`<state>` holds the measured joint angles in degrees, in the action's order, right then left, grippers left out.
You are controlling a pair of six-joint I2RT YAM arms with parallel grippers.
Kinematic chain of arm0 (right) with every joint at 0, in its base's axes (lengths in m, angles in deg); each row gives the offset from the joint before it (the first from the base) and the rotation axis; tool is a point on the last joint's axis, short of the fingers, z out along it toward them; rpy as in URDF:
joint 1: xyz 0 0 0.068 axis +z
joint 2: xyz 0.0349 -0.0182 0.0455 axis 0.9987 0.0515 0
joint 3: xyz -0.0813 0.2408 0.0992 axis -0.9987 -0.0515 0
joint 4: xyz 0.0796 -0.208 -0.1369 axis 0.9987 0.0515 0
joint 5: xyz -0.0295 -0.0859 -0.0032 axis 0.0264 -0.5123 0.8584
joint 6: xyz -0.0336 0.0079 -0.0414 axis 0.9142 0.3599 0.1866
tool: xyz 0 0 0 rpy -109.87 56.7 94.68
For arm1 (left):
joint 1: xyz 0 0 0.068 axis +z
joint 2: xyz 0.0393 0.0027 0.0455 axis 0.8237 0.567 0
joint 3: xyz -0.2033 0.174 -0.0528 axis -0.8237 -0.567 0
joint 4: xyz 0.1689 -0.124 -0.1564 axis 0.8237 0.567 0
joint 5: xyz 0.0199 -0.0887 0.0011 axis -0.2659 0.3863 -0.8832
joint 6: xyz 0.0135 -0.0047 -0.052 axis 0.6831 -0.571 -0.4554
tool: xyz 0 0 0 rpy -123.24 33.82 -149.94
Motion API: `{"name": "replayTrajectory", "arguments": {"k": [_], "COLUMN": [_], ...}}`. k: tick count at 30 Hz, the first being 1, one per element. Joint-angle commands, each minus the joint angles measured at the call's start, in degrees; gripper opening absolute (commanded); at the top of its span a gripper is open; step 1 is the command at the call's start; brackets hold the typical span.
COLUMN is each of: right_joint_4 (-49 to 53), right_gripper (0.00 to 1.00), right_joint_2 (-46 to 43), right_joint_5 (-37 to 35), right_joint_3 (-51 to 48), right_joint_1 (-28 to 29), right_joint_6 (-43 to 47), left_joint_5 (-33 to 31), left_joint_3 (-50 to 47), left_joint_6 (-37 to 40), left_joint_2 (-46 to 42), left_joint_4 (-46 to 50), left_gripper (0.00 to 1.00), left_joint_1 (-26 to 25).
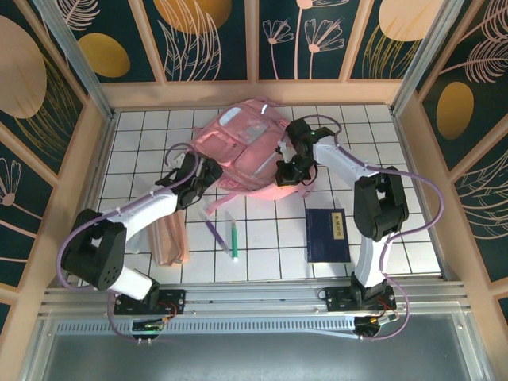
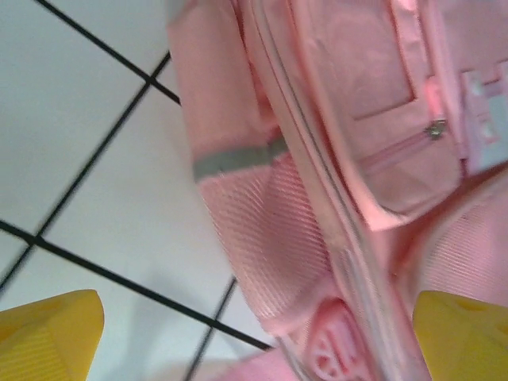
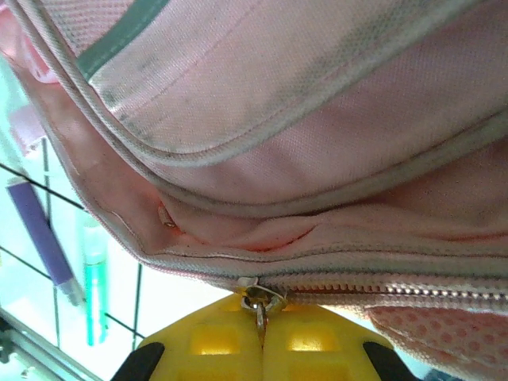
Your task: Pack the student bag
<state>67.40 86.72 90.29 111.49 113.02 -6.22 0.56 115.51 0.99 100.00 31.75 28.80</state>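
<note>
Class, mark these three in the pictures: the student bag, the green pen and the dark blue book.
student bag (image 1: 238,155): top view, its pink front panel.
green pen (image 1: 235,239): top view, mid-barrel.
dark blue book (image 1: 326,235): top view, centre of cover.

Left arm (image 1: 143,208) stretches forward and right from its base, left gripper (image 1: 208,171) low, jaws spread wide, yellow fingertips (image 2: 48,337) at both lower corners of the wrist view. Right arm (image 1: 341,163) folds at the elbow and reaches forward-left. Right gripper (image 1: 287,176) points down, yellow fingers (image 3: 214,341) pressed together, pinching a zip pull (image 3: 258,305).
</note>
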Motion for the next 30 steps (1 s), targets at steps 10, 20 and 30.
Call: {"name": "replayTrajectory", "arguments": {"k": [10, 20, 30], "right_joint_4": [2.05, 1.72, 8.34], "right_gripper": [0.00, 0.00, 0.00], "right_joint_2": [-0.75, -1.51, 3.17], "right_joint_5": [-2.34, -4.38, -6.43], "right_joint_3": [3.71, 3.08, 6.55], "right_joint_1": [-1.23, -1.77, 3.37], "right_joint_6": [1.81, 2.09, 1.14], "left_joint_5": [5.69, -1.20, 8.34], "left_joint_3": [15.46, 18.02, 9.15], "left_joint_6": [15.20, 9.92, -16.29], "left_joint_2": [19.50, 22.98, 10.59], "left_joint_4": [3.02, 9.23, 10.08], "left_gripper": [0.87, 0.00, 0.00], "left_joint_1": [0.64, 0.66, -0.87]}}
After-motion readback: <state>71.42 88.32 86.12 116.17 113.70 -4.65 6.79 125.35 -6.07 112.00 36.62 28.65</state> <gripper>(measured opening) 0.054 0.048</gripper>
